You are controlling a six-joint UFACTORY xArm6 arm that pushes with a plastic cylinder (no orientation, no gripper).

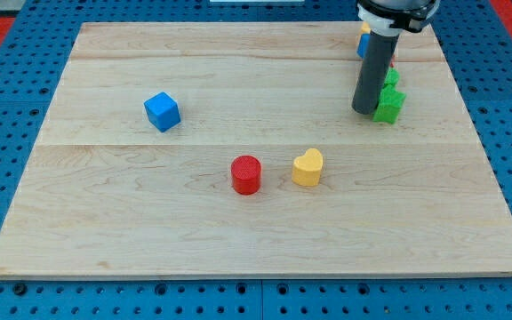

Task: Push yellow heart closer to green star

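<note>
The yellow heart point(308, 167) lies a little below the board's middle, to the view's right of centre. The green star point(388, 104) sits at the upper right. My tip point(364, 110) rests on the board right beside the star's left side, seemingly touching it. A second green block point(391, 77) peeks out just above the star, partly hidden by the rod. The heart is well below and to the left of the star and my tip.
A red cylinder point(246, 174) stands just left of the heart. A blue cube point(162, 111) lies at the left. A blue block point(362, 46) with something yellow point(364, 28) behind it shows at the top right, mostly hidden by the rod. The wooden board point(105, 222) sits on blue pegboard.
</note>
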